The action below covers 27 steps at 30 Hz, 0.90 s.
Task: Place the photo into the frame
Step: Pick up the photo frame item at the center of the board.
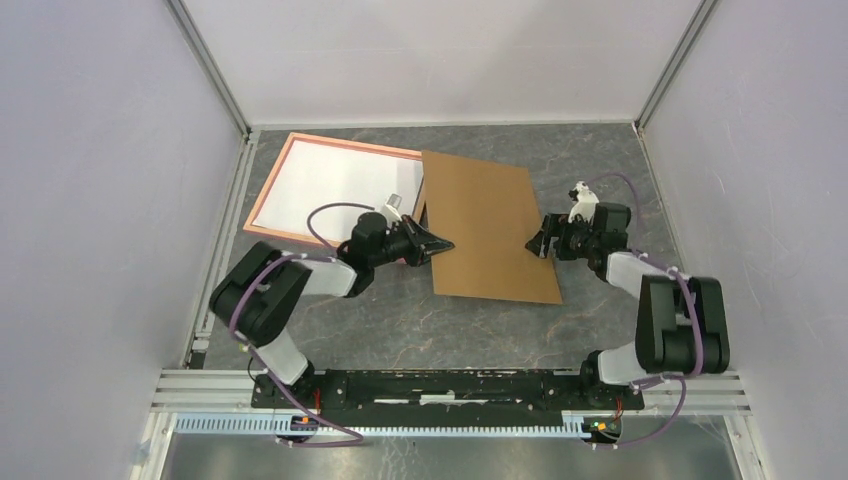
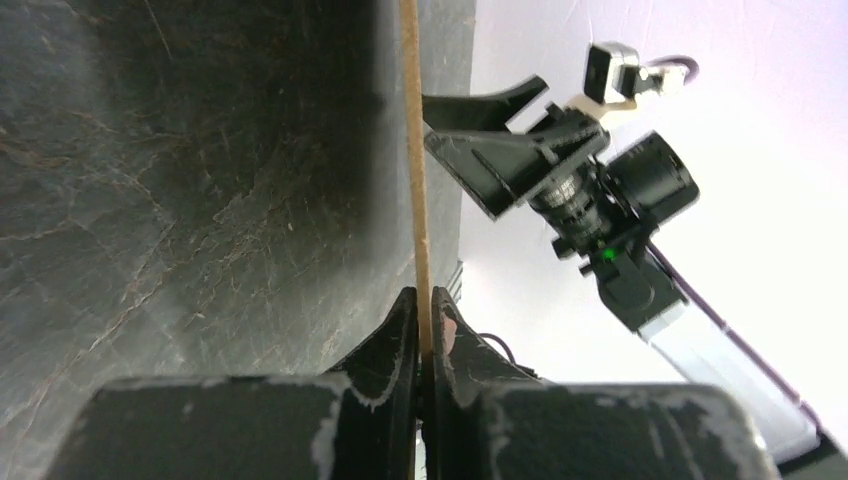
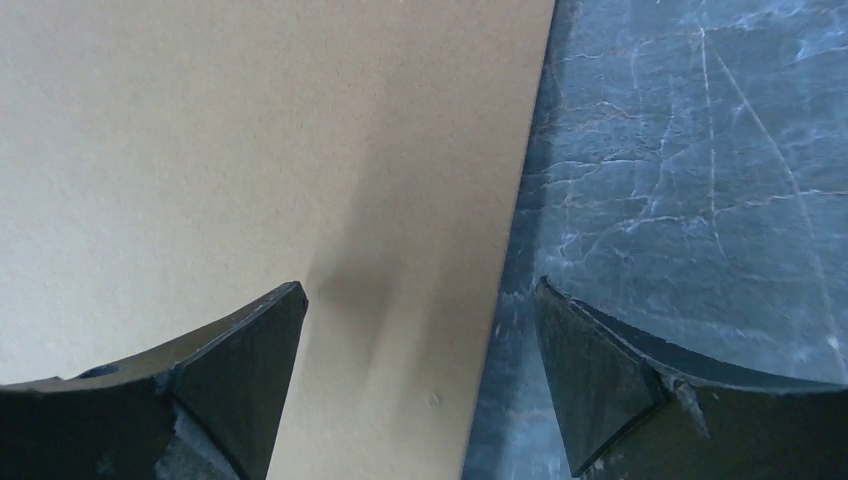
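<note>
1. Centrally over the dark marbled counter [image 1: 420, 320] the brown backing board [image 1: 490, 225] is held tilted, its left edge raised, running from about 11 o'clock to 5 o'clock in the top view.
2. Frame [image 1: 357, 146]: thin salmon-pink border, lying flat at 10 o'clock on the counter, near the left wall. Its 3 o'clock side meets the board's upper-left corner; I cannot tell whether the two overlap or only touch.
3. Photo [image 1: 330, 185]: only a plain white face shows, filling the frame's opening. The printed side cannot be seen in any view.
4. Left tool [image 1: 440, 245]: reaches in from 8 o'clock to the board's 9 o'clock edge. In the left wrist view the two fingers are pinched together on the board's thin edge [image 2: 415, 180], one pad on each face, so the jaws are closed down on the board.
5. Right tool [image 1: 535, 243]: sits at the board's 3 o'clock edge, facing the left tool across the board. Its jaws are spread wide and grip nothing. In the right wrist view one finger [image 3: 240, 370] hangs over the board's surface and the other over bare counter, with the board's edge running between them.
6. Both arms bend inward from their bases at 6 o'clock.
</note>
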Tool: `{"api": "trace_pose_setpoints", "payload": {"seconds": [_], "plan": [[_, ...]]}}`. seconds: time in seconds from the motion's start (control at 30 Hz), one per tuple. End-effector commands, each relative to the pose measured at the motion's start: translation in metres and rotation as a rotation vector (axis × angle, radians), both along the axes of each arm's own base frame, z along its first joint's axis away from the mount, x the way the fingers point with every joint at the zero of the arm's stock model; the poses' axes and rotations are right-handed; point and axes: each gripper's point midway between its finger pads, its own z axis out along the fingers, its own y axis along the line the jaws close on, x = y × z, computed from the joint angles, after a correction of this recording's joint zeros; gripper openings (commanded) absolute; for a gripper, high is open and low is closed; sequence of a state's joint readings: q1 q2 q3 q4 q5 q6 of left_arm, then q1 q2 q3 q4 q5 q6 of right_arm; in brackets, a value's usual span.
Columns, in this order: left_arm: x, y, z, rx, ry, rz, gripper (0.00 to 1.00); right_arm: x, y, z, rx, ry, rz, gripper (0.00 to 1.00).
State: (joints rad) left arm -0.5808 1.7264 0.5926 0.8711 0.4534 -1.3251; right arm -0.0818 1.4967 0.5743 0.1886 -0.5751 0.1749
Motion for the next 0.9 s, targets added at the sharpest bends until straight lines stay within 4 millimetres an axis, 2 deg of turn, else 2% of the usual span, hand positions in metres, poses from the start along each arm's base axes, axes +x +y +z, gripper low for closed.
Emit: {"api": "trace_pose_setpoints", "payload": {"seconds": [0.0, 0.1, 0.17, 0.23, 0.33, 0.43, 0.57, 0.7, 0.8, 0.87], "plan": [[0.010, 0.022, 0.037, 0.116, -0.059, -0.006, 0.04, 0.003, -0.017, 0.037, -0.248, -0.103, -0.038, 0.91], [0.012, 0.042, 0.052, 0.197, -0.070, 0.010, 0.02, 0.003, 0.010, 0.079, -0.340, -0.275, 0.042, 0.92], [0.013, 0.056, 0.064, 0.223, -0.083, 0.032, 0.02, -0.004, 0.029, 0.115, -0.352, -0.430, 0.086, 0.93], [0.015, 0.070, 0.075, 0.235, -0.082, 0.061, 0.02, -0.018, 0.054, 0.145, -0.351, -0.597, 0.167, 0.93], [0.015, 0.087, 0.093, 0.239, -0.090, 0.101, 0.02, -0.054, 0.102, 0.178, -0.341, -0.858, 0.322, 0.98], [0.012, 0.099, 0.110, 0.263, -0.085, 0.124, 0.02, -0.093, 0.145, 0.189, -0.320, -1.045, 0.463, 0.98], [0.007, 0.109, 0.129, 0.272, -0.076, 0.160, 0.02, -0.133, 0.193, 0.185, -0.382, -1.181, 0.643, 0.98], [0.004, 0.118, 0.146, 0.273, -0.081, 0.210, 0.02, -0.151, 0.226, 0.185, -0.490, -1.222, 0.701, 0.98], [0.001, 0.121, 0.154, 0.263, -0.073, 0.216, 0.02, -0.147, 0.239, 0.193, -0.575, -1.248, 0.636, 0.96], [0.000, 0.124, 0.160, 0.265, -0.076, 0.220, 0.02, -0.147, 0.245, 0.190, -0.646, -1.262, 0.617, 0.94]]}}
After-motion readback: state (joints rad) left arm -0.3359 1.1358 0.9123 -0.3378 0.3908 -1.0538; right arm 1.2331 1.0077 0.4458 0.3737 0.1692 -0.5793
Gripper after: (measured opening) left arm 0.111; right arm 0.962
